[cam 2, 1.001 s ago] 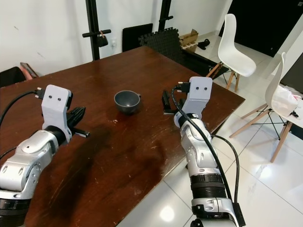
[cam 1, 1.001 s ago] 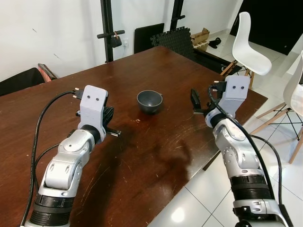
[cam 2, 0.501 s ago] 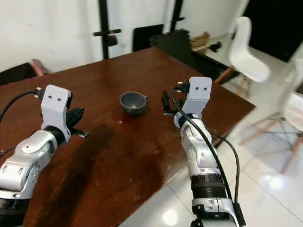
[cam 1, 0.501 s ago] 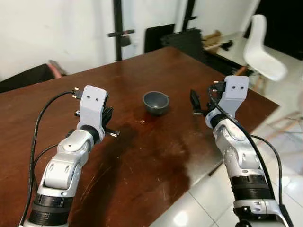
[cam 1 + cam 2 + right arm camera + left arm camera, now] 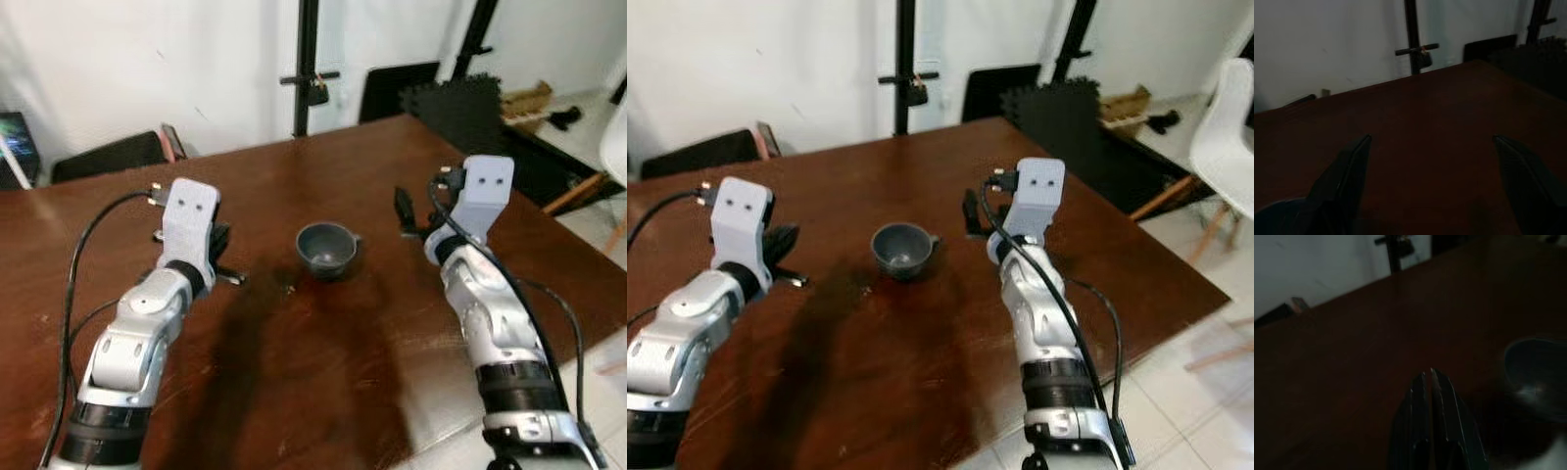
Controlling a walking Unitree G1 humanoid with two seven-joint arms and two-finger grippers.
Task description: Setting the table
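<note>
Closed left gripper (image 5: 1429, 377) near bowl (image 5: 1536, 369)

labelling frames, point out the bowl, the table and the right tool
bowl (image 5: 328, 248): left eye view, inside of the grey bowl.
table (image 5: 323, 372): left eye view, bare brown top.
right tool (image 5: 1432, 183): right wrist view, midway between its open fingertips.

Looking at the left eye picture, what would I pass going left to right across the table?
left gripper → grey bowl → right gripper, all over the brown table.
</note>
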